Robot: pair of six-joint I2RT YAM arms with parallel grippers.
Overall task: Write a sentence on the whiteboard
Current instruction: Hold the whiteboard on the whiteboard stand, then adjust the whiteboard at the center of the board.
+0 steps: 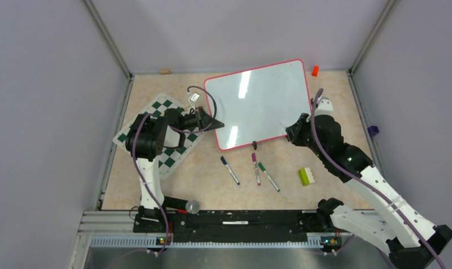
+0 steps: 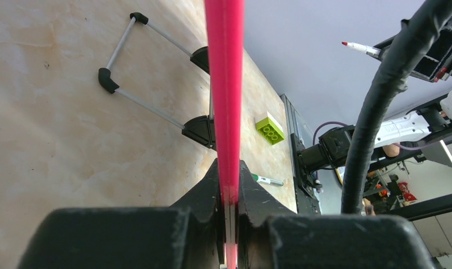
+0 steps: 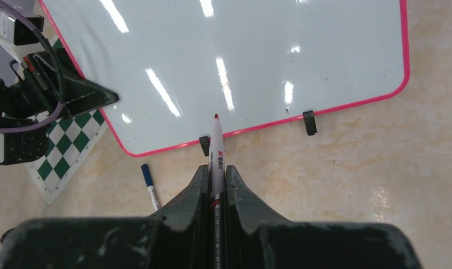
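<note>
**Whiteboard (image 1: 257, 101) pinched at its left edge; marker held over its near edge**

The whiteboard is seen raised above the far middle of the table (image 1: 336, 101), turned slightly so that its corners are askew to the table's sides. Its glossy white face is marked only by reflections of the lights and a few small specks. Small black feet are seen along its near edge.

The board's pink frame is clamped at the left edge by the left gripper (image 2: 228, 171), whose fingers are pressed together on it. A red-tipped marker (image 3: 216, 148) is pinched by the right gripper (image 3: 215, 168), with its tip pointed at the board's near edge, just over the frame beside one foot. Whether the tip touches the board cannot be told.

On the table in front of the board, three capped markers are laid apart: a blue one (image 1: 230, 170), a purple one (image 1: 256, 168) and a green one (image 1: 268, 176). A green-and-white block (image 1: 306, 176) is set to their right. A checkered mat (image 1: 170, 159) is spread under the left arm, and a small orange object (image 1: 315, 70) is seen beyond the board's far right corner.
</note>
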